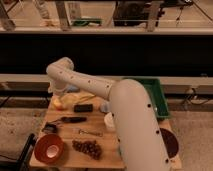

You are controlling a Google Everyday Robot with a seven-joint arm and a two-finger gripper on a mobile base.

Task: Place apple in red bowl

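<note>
Camera view, nearest first: the red bowl (49, 136) sits at the near left corner of the table (95, 120); just right of the bowl lies a bunch of grapes (88, 147); beyond the bowl comes a dark-handled tool (70, 120), with a white cup (109, 121) off to the right; farther back again is a black block (83, 107); straight back from the bowl, at the far left edge, the apple (58, 104) rests on the wood, well apart from the bowl; the gripper (60, 95) hangs just over the apple, under the bend of the pale arm (90, 85); it seems close to touching the fruit, though the wrist hides it, and whether it is spread or closed I cannot tell. The step in hand looks like the grasp; centre on the apple and close around its widest part without crushing; lift straight until clear of the tool; carry toward the bowl along its left side, away from the grapes; release low over the bowl's middle so the fruit cannot roll out.
</note>
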